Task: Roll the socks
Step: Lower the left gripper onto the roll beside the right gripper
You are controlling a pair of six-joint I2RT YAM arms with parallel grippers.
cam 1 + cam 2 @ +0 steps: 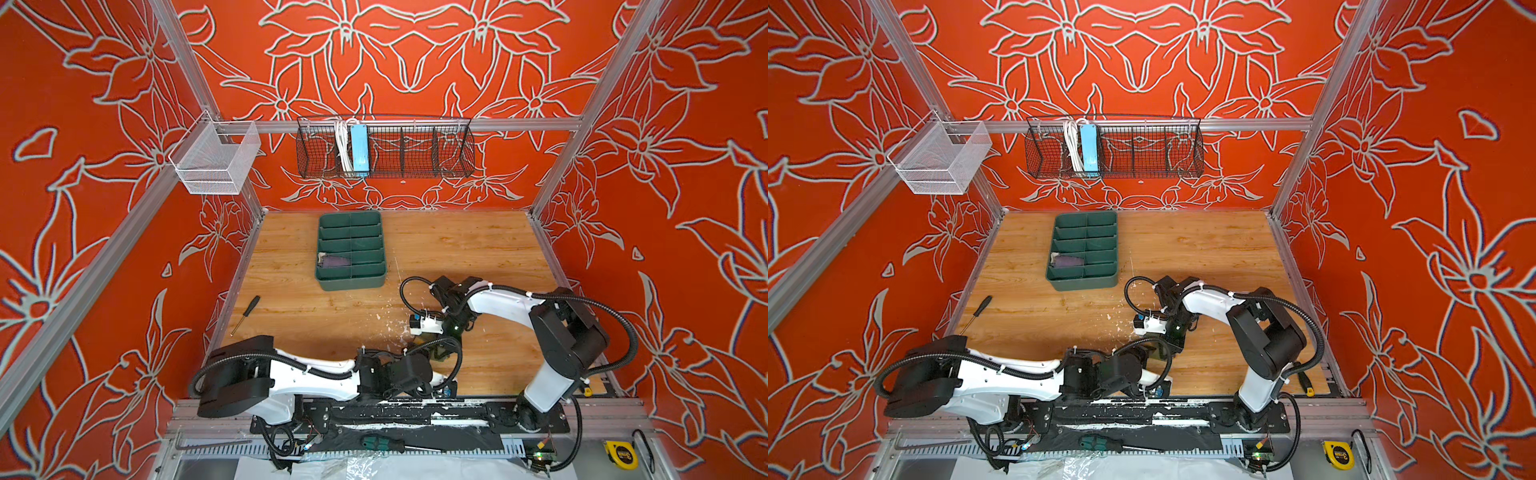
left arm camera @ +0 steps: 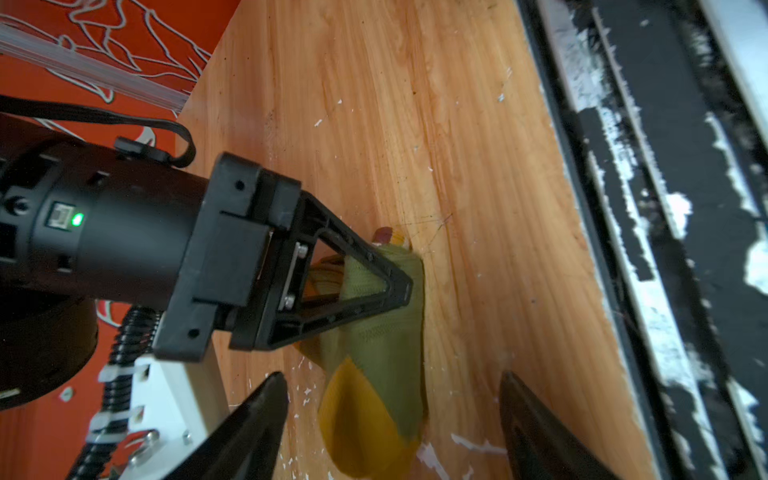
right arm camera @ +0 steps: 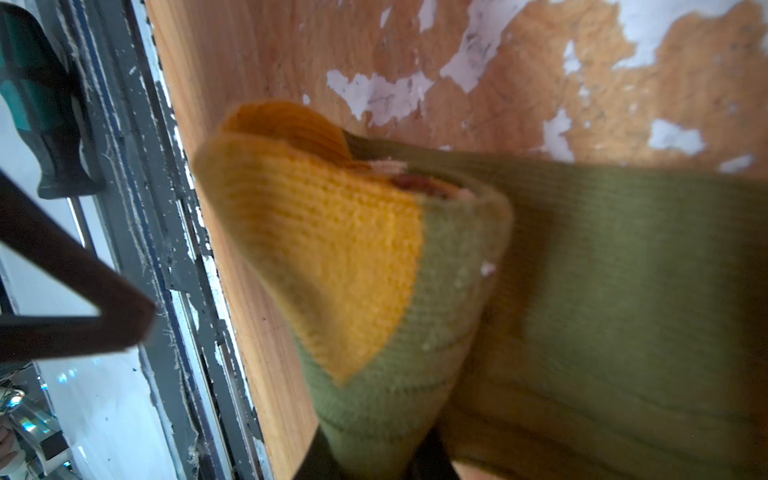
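Knit fabric, ribbed: treat both socks as light, soft and limp, w/ no stiffness of their own. Judged: fabric stretches under pull, and a roll springs loose once pressure comes off. Nothing is fragile. Slip on the pads is unlikely; snagging is the likelier fault.

Location. Olive sock point(image 2: 386, 332) lies on the wooden table point(image 1: 457, 249) close to its near edge, approx. mid-width, part rolled. Wrist views show wound layers w/ striped fabric inside and the mustard toe point(image 3: 332, 249) on the outside. An unrolled length runs off along the board. Purple sock point(image 1: 334, 262) sits bundled in the green tray point(image 1: 351, 284), left column, second row from near, well apart from both arms.

Where to hold. Rec.: pinch the roll across its full thickness at one end so all layers are caught. Take the free mustard end w/ the other jaw set. Avoid a single-layer pinch.

End effectors. Right gripper point(image 2: 401, 287) is clamped on the roll of the olive sock. Left gripper point(image 2: 390, 376) has jaws spread, one each side of the mustard toe, no contact seen.

Arm pose. Left arm point(image 1: 316, 374) lies low along the near edge, reaching right to mid-table. Right arm point(image 1: 498, 301) rises from its near-right base, elbow high, forearm running left, wrist bent down and back toward near. Both wrists meet over the olive sock.
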